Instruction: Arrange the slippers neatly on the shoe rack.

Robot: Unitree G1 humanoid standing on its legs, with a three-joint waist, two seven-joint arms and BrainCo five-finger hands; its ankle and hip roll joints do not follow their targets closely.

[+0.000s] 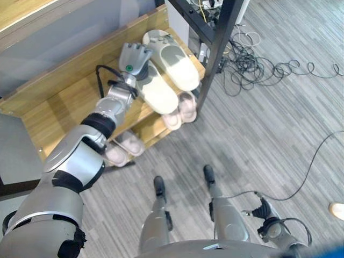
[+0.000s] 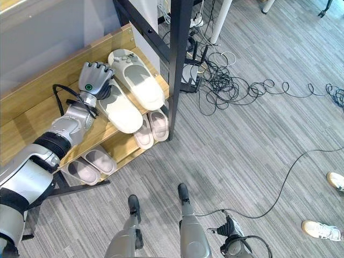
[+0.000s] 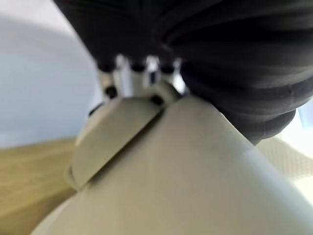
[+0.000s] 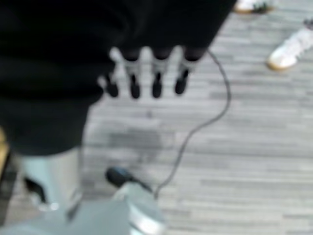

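The left hand [image 2: 95,76] lay over the heel end of the nearer cream slipper [image 2: 121,110] on the top shelf of the wooden shoe rack [image 2: 32,115], its silver back upward. From the head views its fingers were visible from above. The left wrist view showed what those could not: the fingers [image 3: 128,81] curled down over the slipper's strap [image 3: 115,134], gripping it from very close. The right hand [image 4: 146,78] hung low beside the robot over the grey plank floor [image 2: 258,156], fingers pointing downward in a relaxed row and holding nothing; in the right eye view it appeared at the bottom edge, too small to judge.

A second cream slipper [image 2: 137,78] lay just beside the held one on the same shelf, both toes pointing outward past the shelf edge. On the lower shelf sat one pink pair [image 2: 152,128], partly tucked beneath the cream slippers, and another pink pair [image 2: 90,164] farther along, partly covered by the left arm.

A black metal frame post [image 2: 177,59] stood right at the rack's end, beside the second cream slipper. Tangled cables [image 2: 236,86] sprawled on the floor beyond it. A person's white shoes [image 2: 322,230] showed at the right edge, one cut off.
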